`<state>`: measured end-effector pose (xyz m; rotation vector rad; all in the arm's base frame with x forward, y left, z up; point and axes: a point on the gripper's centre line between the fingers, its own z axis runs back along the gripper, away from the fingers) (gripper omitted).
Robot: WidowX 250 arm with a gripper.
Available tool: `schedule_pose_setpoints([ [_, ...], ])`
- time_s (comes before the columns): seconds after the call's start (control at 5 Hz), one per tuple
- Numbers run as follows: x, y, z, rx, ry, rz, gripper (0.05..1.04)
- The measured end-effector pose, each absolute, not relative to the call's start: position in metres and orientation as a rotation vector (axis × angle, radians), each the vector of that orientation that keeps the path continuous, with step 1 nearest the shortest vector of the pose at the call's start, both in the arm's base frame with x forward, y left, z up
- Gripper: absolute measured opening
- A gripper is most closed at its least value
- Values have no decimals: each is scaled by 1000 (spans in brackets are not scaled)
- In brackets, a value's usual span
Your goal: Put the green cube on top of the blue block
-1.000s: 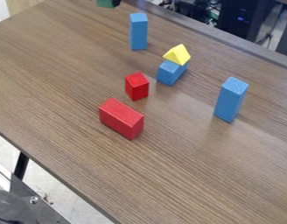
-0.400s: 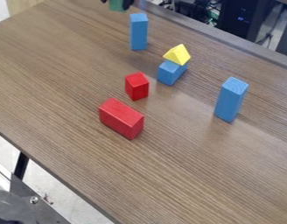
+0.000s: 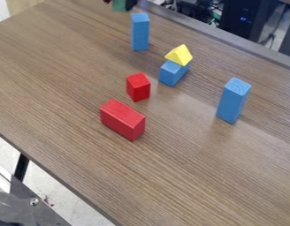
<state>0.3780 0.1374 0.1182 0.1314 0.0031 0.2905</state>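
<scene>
at the top edge of the frame, left of the middle, the black two-finger gripper [image 3: 120,4] is mostly cut off, so only its dark tips are visible, and they stand apart by the width of the green cube [image 3: 120,5], which they hold between them. the cube is also cut by this edge, and what i can see of it is a plain, dull green face. below and to the right of it, in the upper part of the frame, the tall blue rectangular block [image 3: 140,33] stands upright.
</scene>
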Motion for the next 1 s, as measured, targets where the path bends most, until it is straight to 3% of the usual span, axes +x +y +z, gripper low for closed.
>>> schedule_pose_setpoints([
  [1.0, 400, 119, 106, 162, -10, 229, 549],
])
